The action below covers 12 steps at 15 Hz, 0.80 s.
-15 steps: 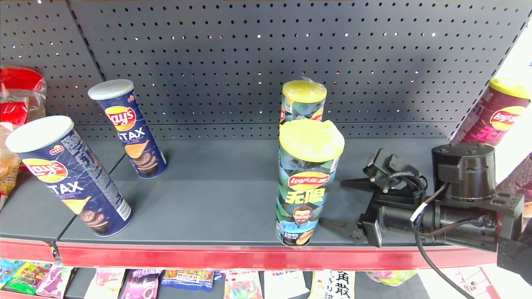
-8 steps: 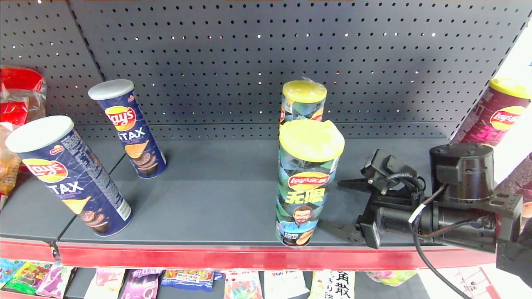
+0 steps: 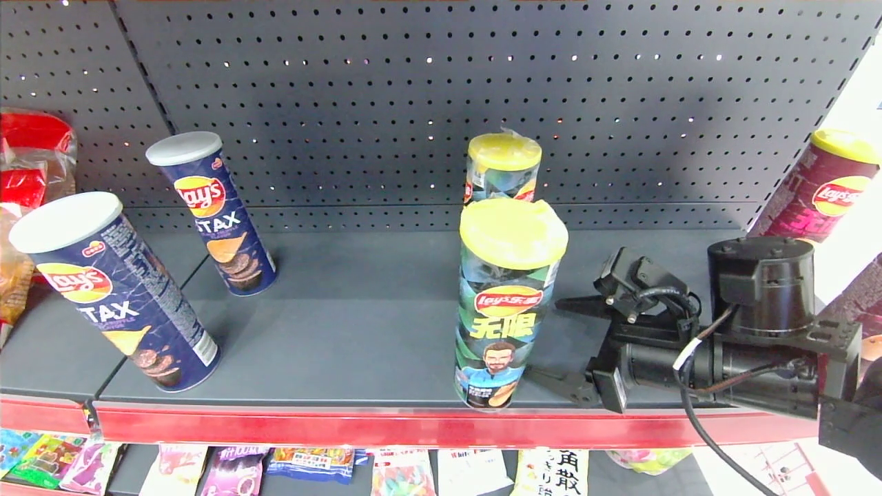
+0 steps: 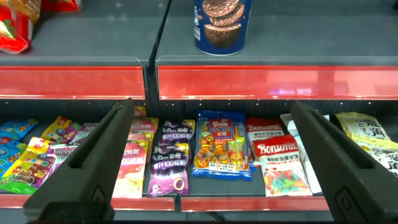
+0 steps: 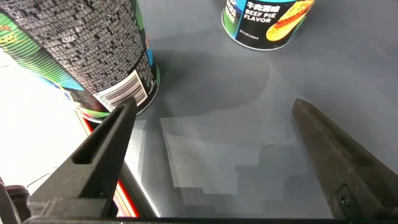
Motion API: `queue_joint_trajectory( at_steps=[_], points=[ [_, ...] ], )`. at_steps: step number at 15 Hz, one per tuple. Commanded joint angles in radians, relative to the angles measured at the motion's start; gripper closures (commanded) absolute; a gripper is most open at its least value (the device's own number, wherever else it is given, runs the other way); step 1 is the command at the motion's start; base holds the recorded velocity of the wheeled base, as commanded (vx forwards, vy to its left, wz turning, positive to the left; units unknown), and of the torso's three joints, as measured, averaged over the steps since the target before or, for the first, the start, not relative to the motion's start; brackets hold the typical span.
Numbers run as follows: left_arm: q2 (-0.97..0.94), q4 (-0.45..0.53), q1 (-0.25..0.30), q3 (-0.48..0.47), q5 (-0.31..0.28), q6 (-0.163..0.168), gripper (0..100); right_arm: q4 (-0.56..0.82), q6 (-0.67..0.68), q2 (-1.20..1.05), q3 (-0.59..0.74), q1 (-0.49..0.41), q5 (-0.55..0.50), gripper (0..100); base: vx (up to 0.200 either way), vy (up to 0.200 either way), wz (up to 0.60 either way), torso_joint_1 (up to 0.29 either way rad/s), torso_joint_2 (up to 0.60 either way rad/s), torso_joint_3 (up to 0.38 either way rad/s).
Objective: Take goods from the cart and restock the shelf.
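Head view. Mei: right gripper state, and where's the can?

Tom: right gripper (image 3: 549,339) is spread wide and holds nothing. It sits low over the shelf (image 3: 358,331), just to the right of the green can (image 3: 508,303).

Mei: can between the jaws?

Tom: No. In the right wrist view one finger (image 5: 106,143) ends just beside the can's base. Can't tell if it touches. The gap between the jaws faces bare shelf.

Mei: why is it parked there?

Tom: My read: the can is placed, not gripped. It stands upright at the front edge, just behind the red rail (image 3: 441,424), directly ahead of a matching yellow-lidded can (image 3: 501,169). That looks like a same-flavour column, faced forward. The blue cans (image 3: 114,289) have their own lane on the left, and the maroon can (image 3: 823,186) is on the right.

Mei: left side?

Tom: left gripper (image 4: 211,104) is also wide and empty. It points at the candy bags (image 4: 221,146) on the lower level, under a blue can.

Mei: risk?

Tom: With that finger so near the base, a sideways pull-out could nudge the can along the edge.
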Motion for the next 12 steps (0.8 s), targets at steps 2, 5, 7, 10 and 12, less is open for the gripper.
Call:
queue_joint_trajectory(
  at_steps=[2,5,7,10,12],
  points=[
    [0.001,0.0,0.0,0.0,0.0,0.0,0,0.0,-0.001,0.004,0.0,0.002,0.0,0,0.0,0.0,0.0,0.0,0.0,0.0],
    [0.001,0.0,0.0,0.0,0.0,0.0,0,0.0,-0.001,0.006,-0.001,0.0,0.0,0,0.0,0.0,0.0,0.0,0.0,0.0],
    [0.001,0.0,0.0,0.0,0.0,0.0,0,0.0,-0.001,0.007,-0.009,0.003,0.0,0,0.0,0.0,0.0,0.0,0.0,0.0],
    [0.001,0.0,0.0,0.0,0.0,0.0,0,0.0,0.0,0.013,-0.014,0.006,0.0,0,0.0,0.0,0.0,0.0,0.0,0.0],
    [0.001,0.0,0.0,0.0,0.0,0.0,0,0.0,-0.001,0.015,-0.015,0.006,0.0,0,0.0,0.0,0.0,0.0,0.0,0.0]
  ],
)
